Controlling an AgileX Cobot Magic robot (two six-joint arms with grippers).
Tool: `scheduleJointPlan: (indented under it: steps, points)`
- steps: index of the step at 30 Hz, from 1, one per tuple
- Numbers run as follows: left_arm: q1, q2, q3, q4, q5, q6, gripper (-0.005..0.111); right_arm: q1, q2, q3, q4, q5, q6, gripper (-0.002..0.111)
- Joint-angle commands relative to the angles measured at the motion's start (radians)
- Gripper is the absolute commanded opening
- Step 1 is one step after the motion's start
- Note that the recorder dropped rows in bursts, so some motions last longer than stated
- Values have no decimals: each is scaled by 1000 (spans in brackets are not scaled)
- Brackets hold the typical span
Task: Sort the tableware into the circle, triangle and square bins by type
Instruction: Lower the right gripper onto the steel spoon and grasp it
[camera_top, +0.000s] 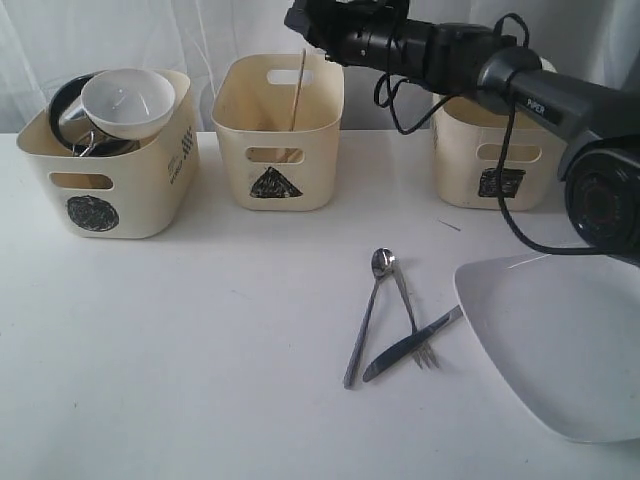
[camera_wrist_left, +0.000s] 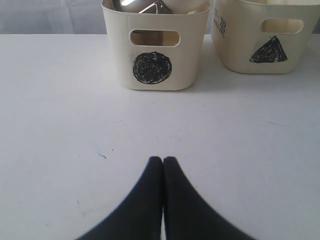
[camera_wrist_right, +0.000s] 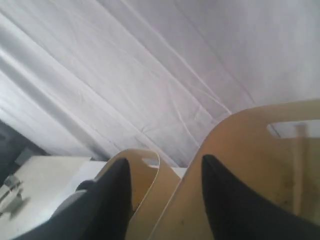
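My right gripper (camera_top: 297, 20) hovers open above the triangle bin (camera_top: 275, 150), with nothing between its fingers (camera_wrist_right: 207, 170). One wooden chopstick (camera_top: 299, 90) stands upright inside that bin, and it shows blurred in the right wrist view (camera_wrist_right: 298, 155). The circle bin (camera_top: 110, 190) holds a white bowl (camera_top: 127, 100) on top of steel vessels (camera_top: 72, 115). A steel spoon (camera_top: 366, 320), fork (camera_top: 408, 310) and knife (camera_top: 410, 345) lie crossed on the table. The large white plate (camera_top: 560, 340) rests at the front right. My left gripper (camera_wrist_left: 163, 159) is shut and empty over bare table, facing the circle bin (camera_wrist_left: 155, 45).
The square bin (camera_top: 490, 170) stands at the back right, partly behind my right arm and its cable. A white curtain hangs behind the bins. The triangle bin (camera_wrist_left: 265, 30) sits close beside the circle bin.
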Motion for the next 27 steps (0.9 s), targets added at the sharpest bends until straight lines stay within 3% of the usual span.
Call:
scheduleJointPlan:
  steps: [1,9,17,21,27]
  points:
    - [1,-4,3,-2,-2,-4,0,-12,-79,-4,-366,49,235,44]
    - [1,-4,3,-2,-2,-4,0,-10,-324,291,-1016,286,579,44]
    - [1,-4,3,-2,-2,-4,0,115,-568,696,-1540,283,1130,44]
    - [1,-4,3,-2,-2,-4,0,196,-589,780,-1631,263,1364,44]
    - [1,-4,3,-2,-2,-4,0,265,-561,837,-1654,206,1519,44]
